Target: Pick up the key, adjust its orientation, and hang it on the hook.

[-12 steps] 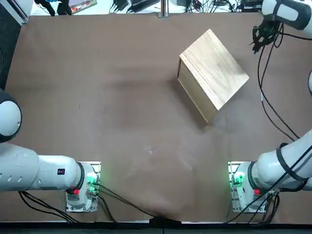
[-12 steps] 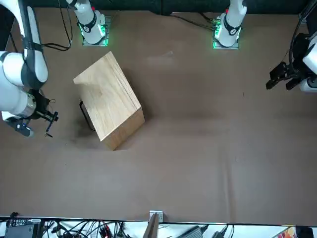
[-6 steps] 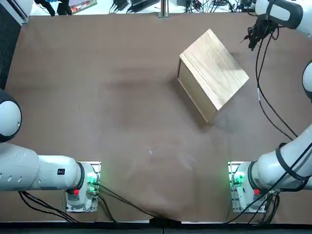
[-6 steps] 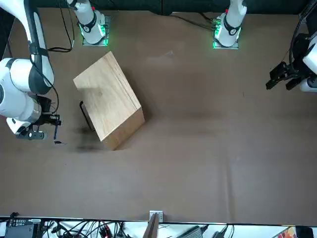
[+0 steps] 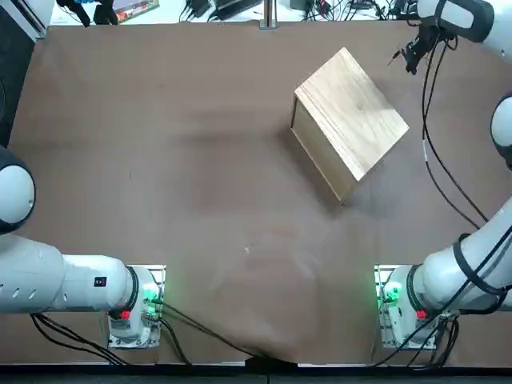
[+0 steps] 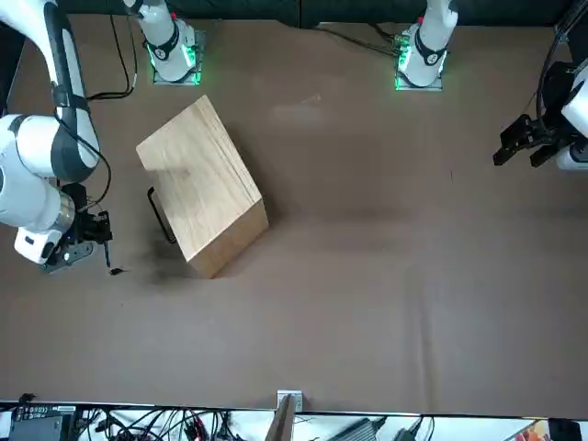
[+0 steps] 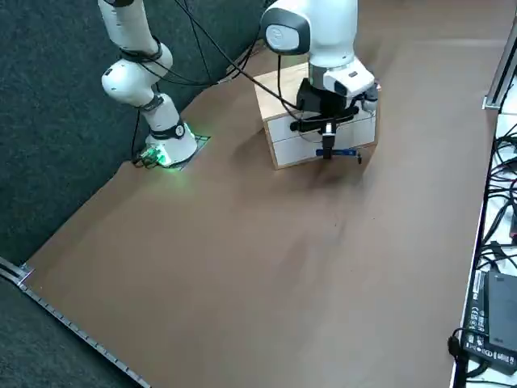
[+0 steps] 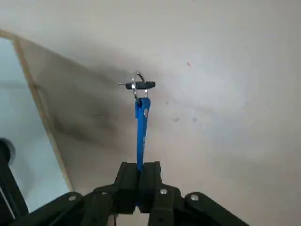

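Observation:
My right gripper [image 8: 139, 170] is shut on the blue head of the key [image 8: 142, 122]. The key's silvery ring and a small dark piece hang at its far end. In the front view the gripper [image 6: 95, 241] hovers just off the wooden box [image 6: 200, 184], with the key [image 6: 112, 266] sticking out below it. A black hook [image 6: 156, 213] is mounted on the box side that faces the gripper. From the right side, the gripper [image 7: 326, 146] and the key [image 7: 341, 152] are in front of the box's pale face [image 7: 283, 141]. Seen from above, the gripper [image 5: 408, 56] is past the box's far right corner.
The brown table edge [image 5: 160, 26] runs close behind the gripper, with cables and devices beyond it. A black cable [image 5: 432, 152] trails from the right arm over the table's right side. The arm bases [image 5: 396, 300] stand at the near edge.
My right gripper has carried the key toward the far table edge and inward, closing on the hook side of the box. The box has not moved.

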